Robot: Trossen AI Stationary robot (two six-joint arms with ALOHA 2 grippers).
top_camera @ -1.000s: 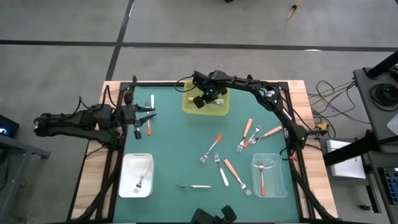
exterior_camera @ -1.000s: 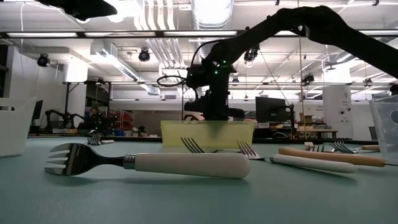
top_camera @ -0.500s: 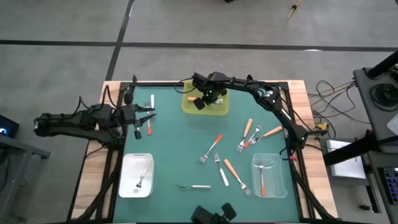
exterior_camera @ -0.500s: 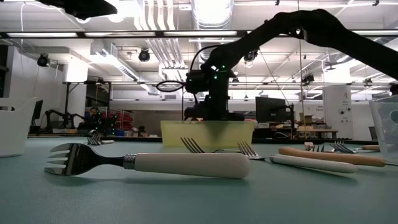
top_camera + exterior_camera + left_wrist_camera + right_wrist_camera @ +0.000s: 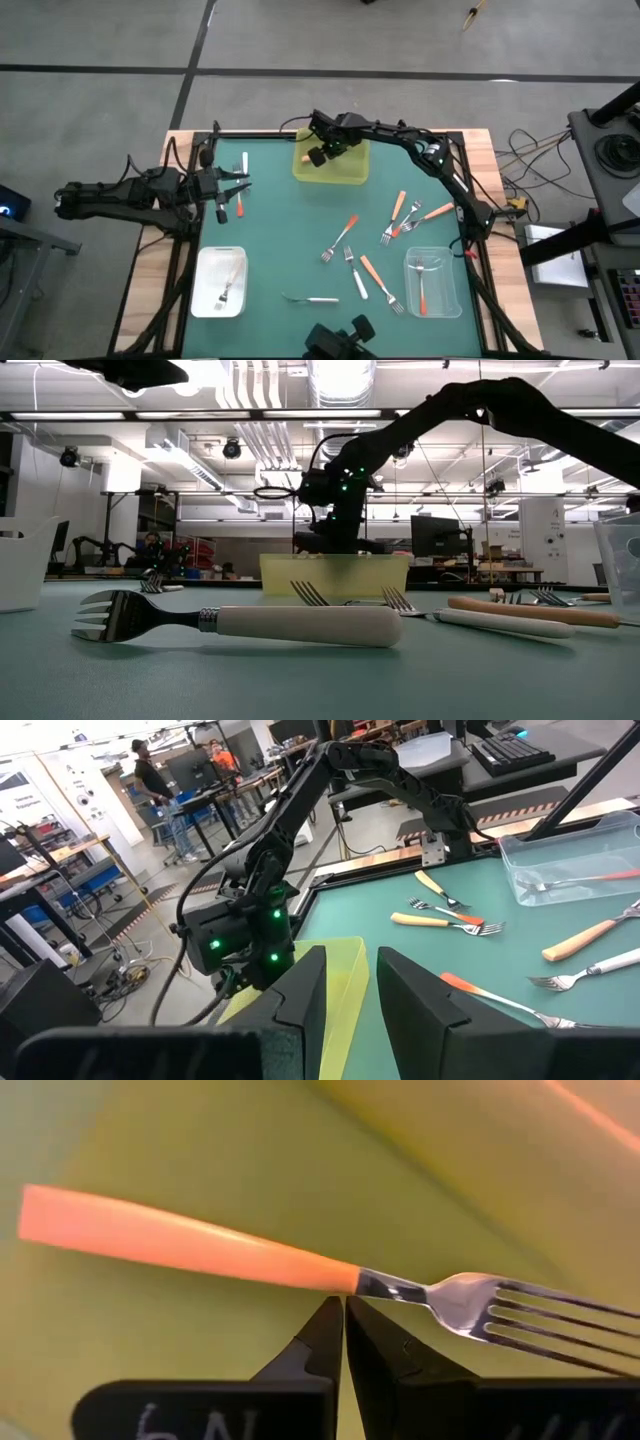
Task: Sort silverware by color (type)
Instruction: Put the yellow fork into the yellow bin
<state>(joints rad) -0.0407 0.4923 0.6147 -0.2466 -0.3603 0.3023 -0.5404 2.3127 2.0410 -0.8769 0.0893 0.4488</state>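
Note:
My right gripper [image 5: 318, 156] hangs shut over the left part of the yellow bin [image 5: 345, 176]. In the right wrist view a fork with a light orange handle [image 5: 190, 1240] lies across the bin's floor, just past the gripper [image 5: 343, 1308]. My left gripper [image 5: 232, 190] waits open near the table's left edge, beside a red-orange fork [image 5: 240, 207] and a white fork [image 5: 245, 162]. Several more forks lie flat on the green mat [image 5: 290, 240], among them a white one [image 5: 300, 624] near the front. My right gripper points down into the yellow bin. Its shut tips stand at the neck [image 5: 385, 1285] of the light orange fork, which lies crosswise to them on the bin floor and not between them. I cannot tell whether the tips touch it.
A white bin [image 5: 200, 290] near the left front holds a white fork. A clear bin [image 5: 452, 290] near the right front holds a red-orange fork. Loose forks cluster right of centre [image 5: 400, 215]. People stand in the room beyond the table [image 5: 150, 765].
My right gripper has kept about the same height over the yellow bin and shifted a little toward the table's left and far edge. The forks on the mat and my left arm have kept still.

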